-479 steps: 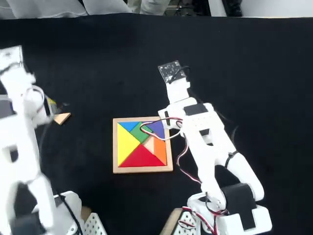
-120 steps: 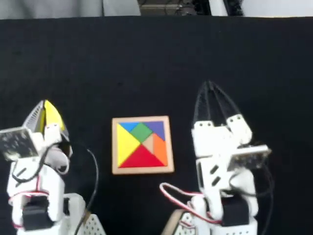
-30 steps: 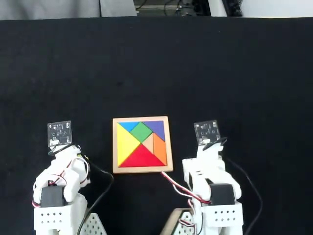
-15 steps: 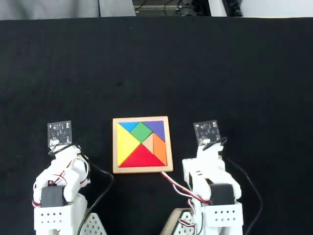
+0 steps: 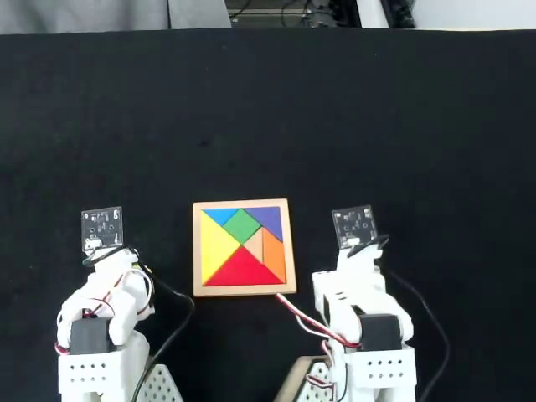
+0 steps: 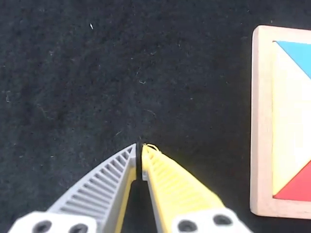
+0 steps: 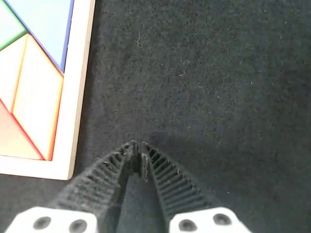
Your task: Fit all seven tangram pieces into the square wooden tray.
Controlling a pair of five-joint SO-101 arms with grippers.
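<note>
Square wooden tray (image 5: 198,251): lay on the desk (image 5: 377,109) between both tools, holding 7 tangram pieces (image 5: 244,270). Left tool (image 6: 140,148): closed, empty. Right tool (image 7: 138,148): closed, empty.

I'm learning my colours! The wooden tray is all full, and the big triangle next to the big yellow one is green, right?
Almost. The wooden tray is all full, but the big triangle next to the big yellow one is red, not green. The high view shows it. Green is the small square.
</note>
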